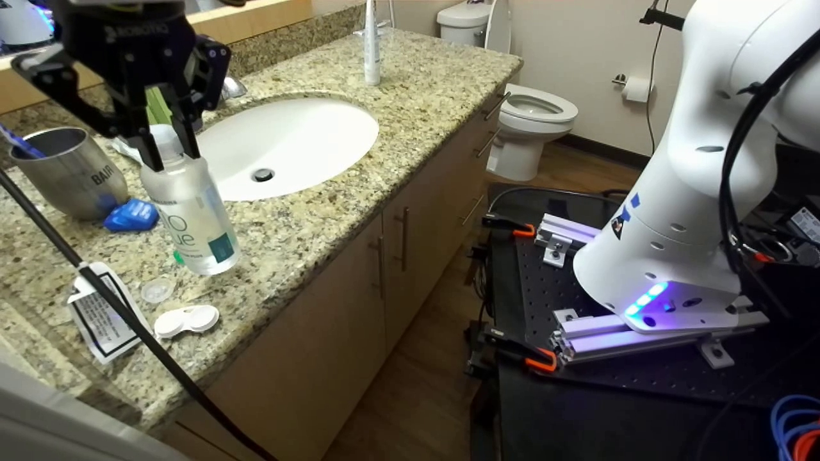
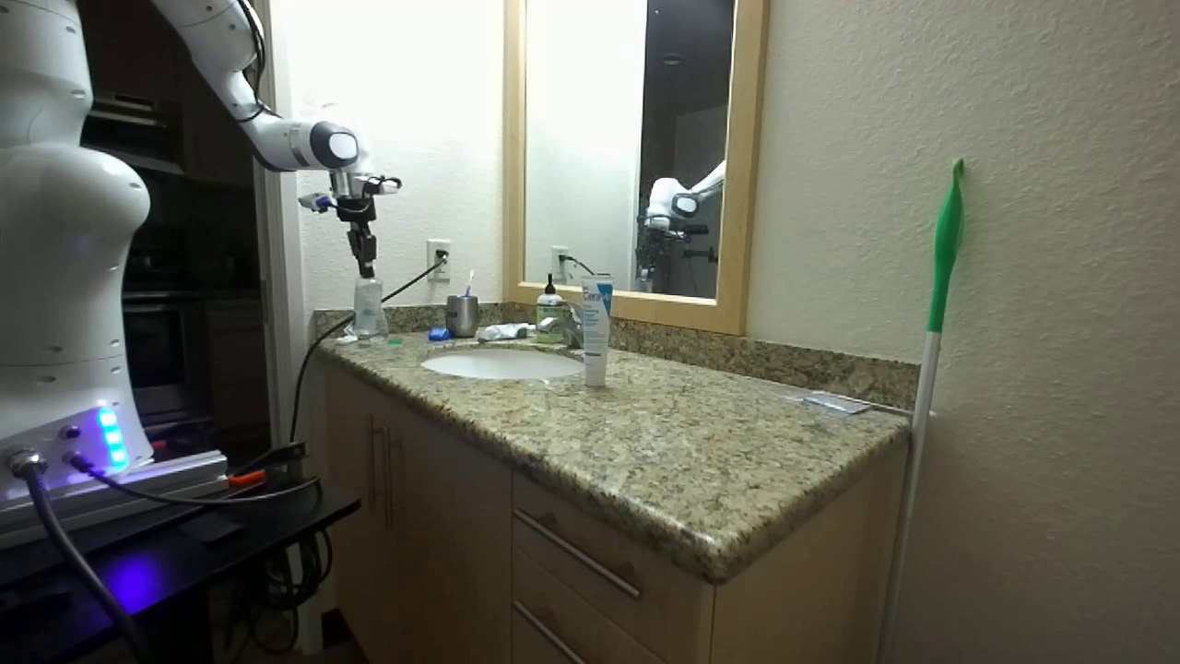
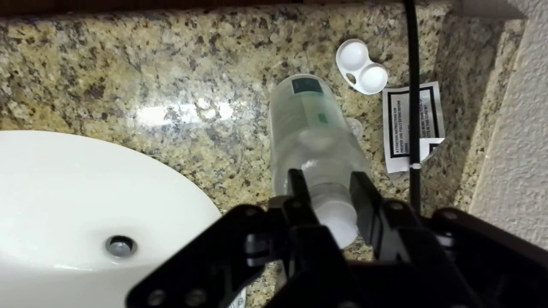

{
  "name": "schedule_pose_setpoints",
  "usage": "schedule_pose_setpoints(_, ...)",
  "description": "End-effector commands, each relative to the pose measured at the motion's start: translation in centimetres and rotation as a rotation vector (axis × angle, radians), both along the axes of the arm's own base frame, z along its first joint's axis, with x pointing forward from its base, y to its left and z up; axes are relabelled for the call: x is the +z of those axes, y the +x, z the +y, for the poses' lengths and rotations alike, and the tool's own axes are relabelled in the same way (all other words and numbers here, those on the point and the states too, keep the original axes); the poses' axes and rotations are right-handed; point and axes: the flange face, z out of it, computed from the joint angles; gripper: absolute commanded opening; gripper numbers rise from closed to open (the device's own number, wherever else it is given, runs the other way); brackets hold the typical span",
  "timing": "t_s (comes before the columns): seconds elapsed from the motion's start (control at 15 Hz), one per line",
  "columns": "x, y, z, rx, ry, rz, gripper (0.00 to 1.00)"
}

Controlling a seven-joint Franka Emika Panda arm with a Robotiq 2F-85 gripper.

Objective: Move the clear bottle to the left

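1 clear bottle (image 1: 192,214), 1 soap bottle (image 2: 550,323), 1 cup (image 1: 77,179), 1 sink (image 1: 311,144), 1 lens case (image 3: 364,70), 1 toilet (image 1: 520,150), 1 gripper (image 1: 174,160).

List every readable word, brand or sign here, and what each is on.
"ROBOTIQ", faint, on the gripper
"BAIR" on the metal cup
"IO" and "ue", partial words, on the clear bottle
"Cera", ending unclear, on the standing tube
"ATTENTION INSTRUCTIONS FOR PROPER USE FULLY EXTEND BEFORE USING" on the paper label
Too small or blurred: all other print, such as on the soap bottle

Wrist vw: bottle (image 3: 306,113) mid-frame, top in gripper (image 3: 329,183); sink (image 3: 85,192) lower L; lens case (image 3: 363,68) upper R, near paper (image 3: 397,132).
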Motion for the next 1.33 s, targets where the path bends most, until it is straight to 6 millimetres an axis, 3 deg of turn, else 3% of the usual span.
schedule_pose_setpoints(0.0, -1.5, -0.1, 0.3, -0.009, 0.032, -0.013, 0.07)
schedule_pose_setpoints(0.07, -0.6, -0.2, 0.1, -0.004, 0.01, 0.003, 0.07)
schedule_pose_setpoints(0.13, -0.9, -0.2, 0.1, -0.003, 0.01, 0.006, 0.3)
schedule_pose_setpoints(0.33, -1.0, -0.2, 0.1, -0.003, 0.009, 0.009, 0.3)
schedule_pose_setpoints(0.4, -1.7, -0.4, -0.1, 0.004, -0.007, 0.009, 0.07)
schedule_pose_setpoints(0.6, -3.8, -1.2, -0.1, 0.017, -0.029, 0.027, 0.07)
schedule_pose_setpoints(0.67, -2.8, -0.7, 0.0, 0.013, -0.016, 0.036, 0.3)
schedule_pose_setpoints(0.93, -3.0, -0.9, 0.0, 0.018, -0.021, 0.03, 0.3)
schedule_pose_setpoints(1.0, -3.0, -0.8, 0.0, 0.018, -0.021, 0.029, 0.55)
schedule_pose_setpoints(1.07, -2.8, -0.8, -0.2, 0.01, -0.007, 0.031, 0.56)
schedule_pose_setpoints(1.27, -1.0, -0.3, -1.0, -0.02, 0.032, 0.0, 0.74)
